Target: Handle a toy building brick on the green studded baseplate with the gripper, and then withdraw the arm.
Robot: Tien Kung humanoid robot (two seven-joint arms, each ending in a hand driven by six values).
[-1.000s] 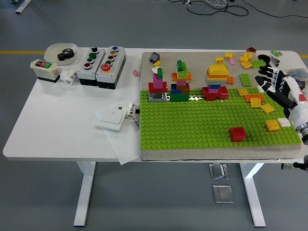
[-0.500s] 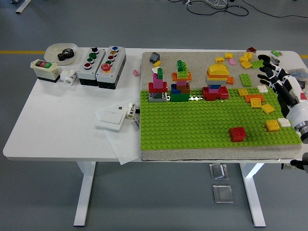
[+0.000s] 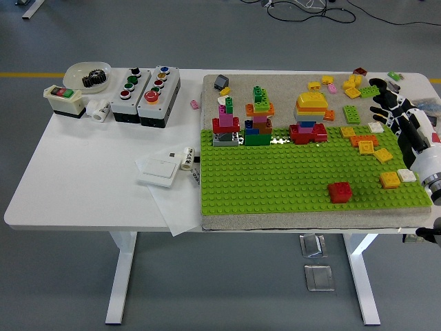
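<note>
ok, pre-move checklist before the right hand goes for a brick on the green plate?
1. Right hand free of load: ok, its fingers are spread and hold nothing.
2. Hand over the plate: not ok, it sits at the far right edge of the green baseplate, by the loose white brick.
3. Candidate brick reachable: ok, the red brick stands alone near the front, with open studs around it.
4. Nearer bricks in the path: not ok, the yellow brick and the small white brick lie between hand and red brick.
5. Brick towers clear of the path: ok, they stand along the plate's back edge.
6. Left arm: cannot tell, not in view.
</note>
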